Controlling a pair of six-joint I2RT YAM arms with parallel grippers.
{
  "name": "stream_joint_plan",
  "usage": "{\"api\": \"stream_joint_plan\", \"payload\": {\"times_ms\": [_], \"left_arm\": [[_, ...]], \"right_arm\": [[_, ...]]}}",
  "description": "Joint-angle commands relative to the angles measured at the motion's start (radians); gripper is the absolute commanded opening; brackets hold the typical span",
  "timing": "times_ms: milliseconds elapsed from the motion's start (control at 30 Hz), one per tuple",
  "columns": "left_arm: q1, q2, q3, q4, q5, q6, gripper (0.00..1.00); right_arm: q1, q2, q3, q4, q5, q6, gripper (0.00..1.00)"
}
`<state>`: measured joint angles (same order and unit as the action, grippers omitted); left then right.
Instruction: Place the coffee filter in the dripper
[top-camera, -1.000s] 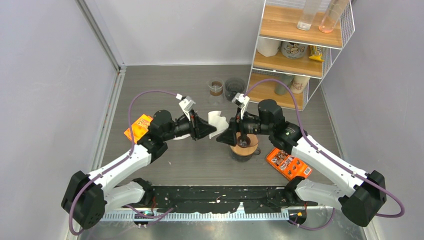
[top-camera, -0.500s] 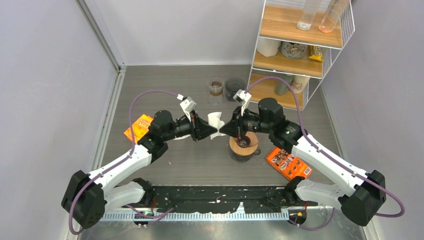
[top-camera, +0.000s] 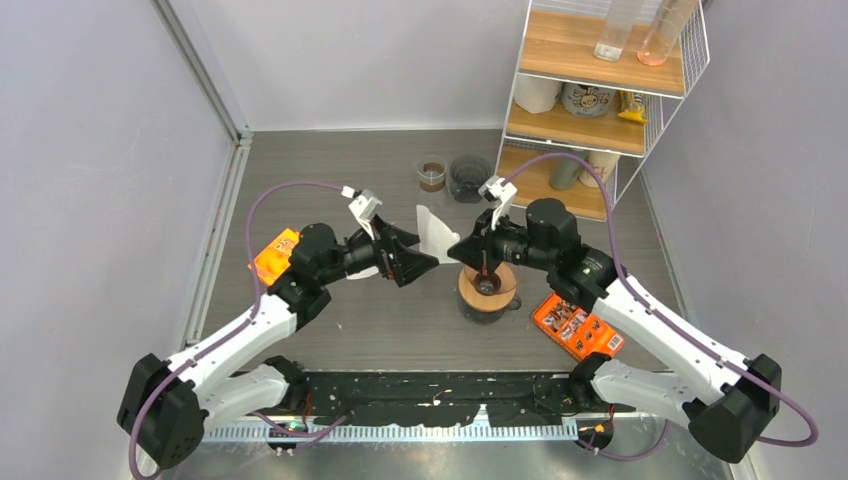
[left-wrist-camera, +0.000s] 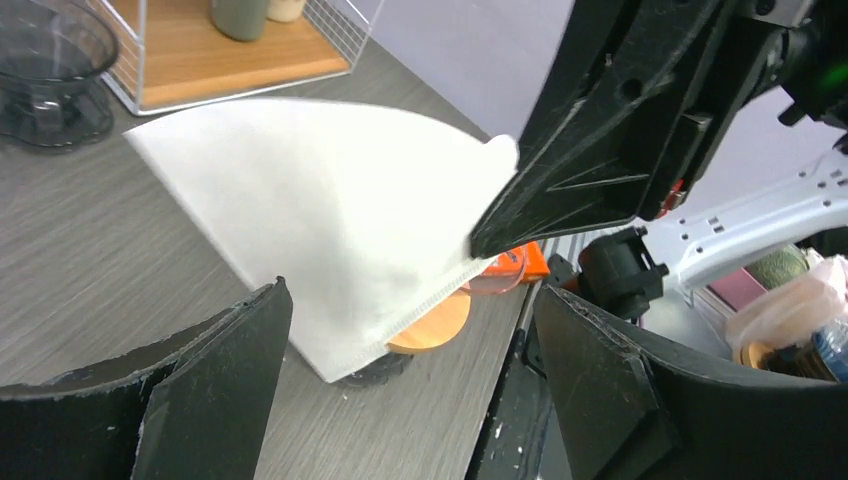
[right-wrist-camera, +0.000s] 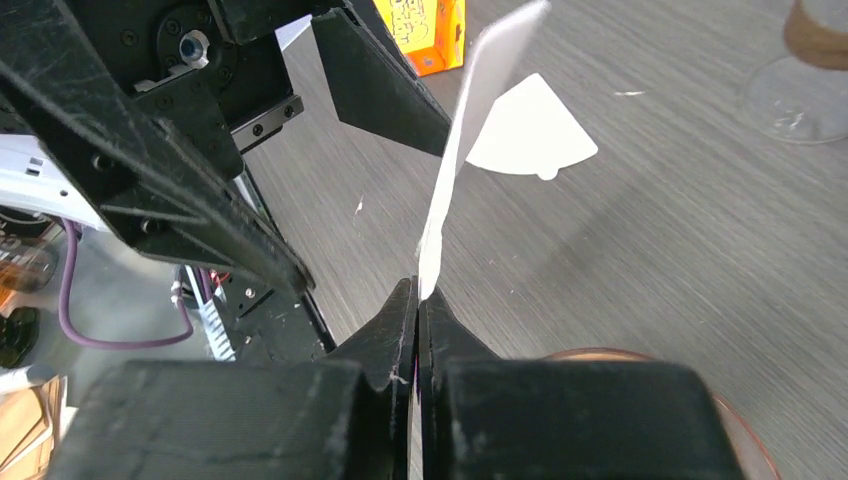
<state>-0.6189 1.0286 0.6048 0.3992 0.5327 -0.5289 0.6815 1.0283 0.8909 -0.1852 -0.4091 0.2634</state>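
White paper pinched above the counter

White and fan-shaped, the coffee filter (top-camera: 432, 232) hangs in the air beside the dripper (top-camera: 487, 287), not in it. The right hand (right-wrist-camera: 418, 300) is clamped shut on its lower edge. The left hand (top-camera: 420, 252) faces it, fingers spread wide apart. Grey counter (top-camera: 330, 190) lies below.

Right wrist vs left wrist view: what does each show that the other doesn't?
Right wrist only: the coffee filter edge-on, a second filter flat on the table, a clear cup. Left wrist only: the filter's broad face, the wire shelf. Both: the right gripper shut on the held filter's tip, the left gripper open.
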Motion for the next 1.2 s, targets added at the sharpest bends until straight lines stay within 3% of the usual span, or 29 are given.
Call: {"api": "stream_joint_plan", "payload": {"times_ms": [0,267,700,1033,1167], "left_arm": [[0.032,-0.058,-0.028,0.035,-0.093,-0.062,1.0],[0.053,-0.048,-0.064,0.124,-0.043,-0.127,1.0],[0.053,0.108,-0.082,0.578,0.136,-0.41,1.0],[0.053,0.099,-0.093,0.599,0.06,-0.425,0.99],[0.053,0.092,-0.1,0.597,0.008,-0.432,0.91]], "right_arm": [[0.003,-0.071,0.035,0.023,0.057,-0.013,0.05],[0.002,-0.128,0.002,0.17,0.01,0.047,0.05],[0.003,-0.043,0.016,0.313,-0.058,0.096,0.05],[0.003,-0.066,-0.069,0.328,0.139,0.149,0.05],[0.003,-0.071,-0.102,0.364,0.164,0.174,0.05]]}}
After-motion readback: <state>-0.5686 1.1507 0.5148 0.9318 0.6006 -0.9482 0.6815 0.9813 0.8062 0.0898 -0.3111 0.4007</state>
